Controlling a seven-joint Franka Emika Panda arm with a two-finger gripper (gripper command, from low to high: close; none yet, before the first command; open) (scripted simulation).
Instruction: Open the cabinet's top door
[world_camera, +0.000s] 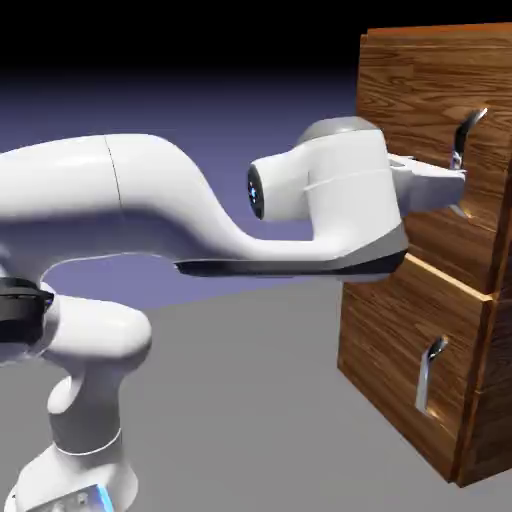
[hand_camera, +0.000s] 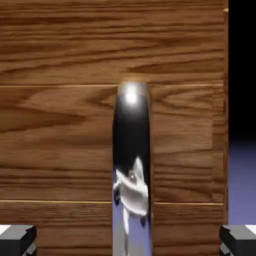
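The cabinet of reddish-brown wood stands at the exterior view's right. Its top door carries a curved silver handle. My gripper reaches up against this door, just below the handle's upper end. In the hand view the handle runs up the middle as a shiny bar against the door's wood. The two grey fingertips sit far apart at the bottom corners, one on each side of the bar, touching nothing. The gripper is open.
Below the top door is the lower panel with a similar curved handle; its front stands slightly forward of the door above. The white arm stretches across from the lower left. Grey floor lies beneath.
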